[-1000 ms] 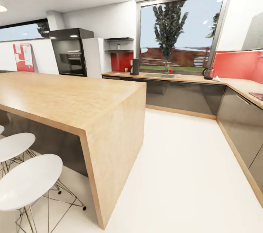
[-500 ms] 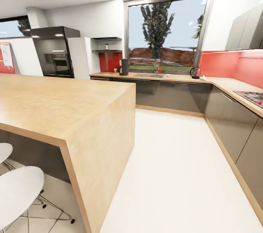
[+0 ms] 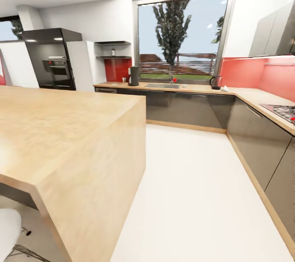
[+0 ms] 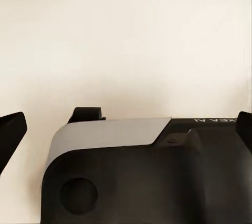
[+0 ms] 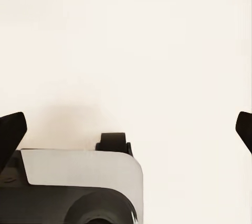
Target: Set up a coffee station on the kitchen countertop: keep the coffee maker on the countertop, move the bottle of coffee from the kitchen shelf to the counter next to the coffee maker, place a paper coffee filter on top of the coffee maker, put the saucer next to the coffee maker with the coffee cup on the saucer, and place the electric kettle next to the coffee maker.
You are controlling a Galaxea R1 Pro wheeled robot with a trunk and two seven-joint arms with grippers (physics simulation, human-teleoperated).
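Both grippers, left (image 4: 126,129) and right (image 5: 126,126), hang spread wide over white floor (image 3: 196,180), gripping nothing; coffee maker (image 3: 133,76) and kettle (image 3: 216,83) sit far ahead.

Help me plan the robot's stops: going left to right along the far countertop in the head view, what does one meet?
Coffee maker → sink → electric kettle → a small white item, too small to identify.
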